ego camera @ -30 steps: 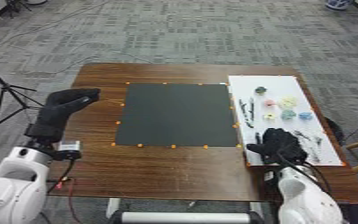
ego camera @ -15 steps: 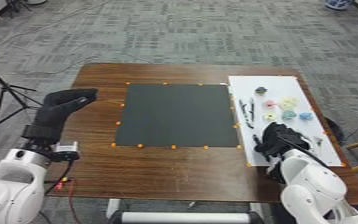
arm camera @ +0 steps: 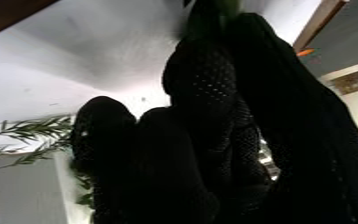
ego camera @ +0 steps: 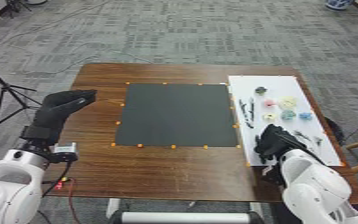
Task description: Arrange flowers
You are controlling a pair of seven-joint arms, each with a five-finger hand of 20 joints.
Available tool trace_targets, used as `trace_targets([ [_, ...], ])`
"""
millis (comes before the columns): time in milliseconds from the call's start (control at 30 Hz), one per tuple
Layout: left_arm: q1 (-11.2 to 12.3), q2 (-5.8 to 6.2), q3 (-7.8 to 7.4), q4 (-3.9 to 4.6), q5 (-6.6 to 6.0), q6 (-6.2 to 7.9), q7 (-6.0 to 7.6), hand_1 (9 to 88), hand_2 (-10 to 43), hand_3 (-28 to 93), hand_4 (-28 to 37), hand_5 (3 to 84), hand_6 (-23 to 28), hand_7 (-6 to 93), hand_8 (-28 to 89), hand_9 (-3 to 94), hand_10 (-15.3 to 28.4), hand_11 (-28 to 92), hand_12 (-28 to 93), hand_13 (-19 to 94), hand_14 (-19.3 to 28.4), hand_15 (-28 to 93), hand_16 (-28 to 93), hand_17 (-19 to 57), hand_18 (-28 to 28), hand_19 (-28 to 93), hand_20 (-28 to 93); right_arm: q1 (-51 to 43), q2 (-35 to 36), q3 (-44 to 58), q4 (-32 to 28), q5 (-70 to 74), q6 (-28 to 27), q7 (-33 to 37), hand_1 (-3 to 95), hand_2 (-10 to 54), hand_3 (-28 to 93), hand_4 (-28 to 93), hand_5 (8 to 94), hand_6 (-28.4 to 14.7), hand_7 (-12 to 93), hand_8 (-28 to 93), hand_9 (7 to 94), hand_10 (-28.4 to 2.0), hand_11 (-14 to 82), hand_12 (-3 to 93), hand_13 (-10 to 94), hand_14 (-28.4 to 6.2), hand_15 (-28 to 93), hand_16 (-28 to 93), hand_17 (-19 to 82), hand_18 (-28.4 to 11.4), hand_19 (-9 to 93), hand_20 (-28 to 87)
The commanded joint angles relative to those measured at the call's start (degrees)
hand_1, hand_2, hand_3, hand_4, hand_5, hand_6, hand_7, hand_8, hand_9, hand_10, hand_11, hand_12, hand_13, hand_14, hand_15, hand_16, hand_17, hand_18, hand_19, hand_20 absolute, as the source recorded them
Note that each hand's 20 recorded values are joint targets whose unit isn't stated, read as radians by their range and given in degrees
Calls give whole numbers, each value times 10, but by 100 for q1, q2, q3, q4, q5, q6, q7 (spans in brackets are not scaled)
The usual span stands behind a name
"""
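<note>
Fingers of the right hand (ego camera: 277, 142): drawn in close, the longest two meeting near their tips on a narrow green piece (arm camera: 230, 6), pinched; the others bent lower beside them, in the right wrist view. Position: over the white sheet (ego camera: 243, 83), at its near left part, forearm crossing the sheet's near edge. Fingers of the left hand (ego camera: 62, 104): extended and held together, pointing inward, over the left edge of the brown table (ego camera: 180, 175), apart from the dark mat (ego camera: 177, 115). Flowers, on the sheet's middle and far parts: one dark green (ego camera: 261, 90), nearest the far left corner; one pink (ego camera: 269, 103) beside one cream (ego camera: 287, 102); one pale yellow (ego camera: 270, 116), one teal (ego camera: 288, 114) and one blue (ego camera: 305, 116) in a row, the last towards the right edge. Two long dark pieces (ego camera: 251, 109), side by side along the sheet's left edge. Thin sprigs (ego camera: 302, 136), between the right hand and the sheet's right edge. Leafy sprig (arm camera: 35, 131), apart from the fingertips in the wrist view. Margins: bare wood between the mat's near edge and the table's near edge; the sheet's left edge just beside the mat's right edge.
</note>
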Motion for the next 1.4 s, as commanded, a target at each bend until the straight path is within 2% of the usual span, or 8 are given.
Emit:
trace_targets([
  [33, 57, 164, -180, 162, 148, 221, 22, 334, -67, 651, -161, 519, 48, 137, -79, 464, 140, 208, 108, 343, 168, 173, 14, 29, 143, 148, 193, 265, 137, -178, -227, 277, 360, -410, 576, -95, 552, -19, 712, -7, 392, 333, 930, -82, 435, 308, 937, 30, 713, 254, 638, -150, 932, 387],
  [167, 223, 262, -319, 313, 291, 477, 190, 334, -66, 654, -163, 522, 47, 141, -81, 466, 140, 209, 108, 346, 167, 174, 12, 31, 141, 138, 188, 640, 108, -411, -298, 366, 354, -593, 574, -95, 554, -14, 711, -5, 398, 332, 931, -81, 438, 308, 937, 31, 719, 250, 640, -152, 932, 399],
  [233, 270, 272, -402, 423, 218, 585, 265, 332, -66, 657, -163, 526, 46, 145, -82, 468, 139, 210, 107, 346, 165, 170, 10, 35, 133, 115, 175, 882, 44, -583, -277, 411, 308, -691, 571, -95, 556, -10, 711, -5, 400, 331, 932, -81, 439, 308, 937, 30, 721, 249, 641, -152, 932, 403],
  [333, 345, 509, -314, 603, 17, 1150, 385, 329, -65, 663, -165, 528, 45, 148, -84, 468, 138, 210, 106, 341, 157, 150, 7, 38, 120, 86, 165, 1250, -126, -863, -128, 606, 223, -780, 567, -95, 559, -7, 710, -5, 403, 332, 934, -81, 440, 307, 937, 31, 722, 247, 642, -150, 932, 405],
  [433, 364, 524, -272, 656, -267, 1310, 450, 325, -63, 669, -165, 531, 46, 148, -85, 468, 137, 210, 106, 341, 156, 146, 10, 40, 116, 76, 164, 1510, -316, -1169, 34, 607, 165, -922, 567, -95, 560, -11, 710, -4, 404, 329, 935, -80, 439, 305, 937, 31, 724, 245, 643, -150, 932, 407],
  [800, 200, 670, 118, 812, -472, 1601, 674, 317, -61, 683, -172, 534, 45, 153, -86, 469, 135, 212, 105, 331, 149, 137, 12, 38, 112, 64, 163, 1928, -947, -2265, 522, 173, 225, -1340, 561, -95, 567, -13, 708, -2, 410, 328, 936, -78, 440, 306, 937, 33, 727, 241, 642, -151, 932, 414],
  [967, 130, 671, 337, 880, -716, 1743, 714, 313, -56, 683, -177, 535, 45, 153, -86, 464, 134, 210, 104, 323, 143, 119, 12, 36, 108, 57, 160, 2177, -1200, -2721, 981, -129, 436, -1548, 561, -95, 568, -17, 708, -2, 412, 324, 936, -78, 439, 306, 937, 32, 728, 240, 643, -150, 932, 415],
  [1400, -441, 572, 1095, 1175, -862, 1659, 878, 292, -47, 695, -190, 535, 46, 151, -87, 458, 134, 203, 101, 309, 136, 86, 17, 32, 96, 36, 152, 2931, -1858, -3412, 2238, -767, 1167, -1966, 562, -95, 573, -34, 708, 1, 423, 306, 937, -76, 442, 305, 937, 29, 732, 239, 638, -155, 932, 426],
])
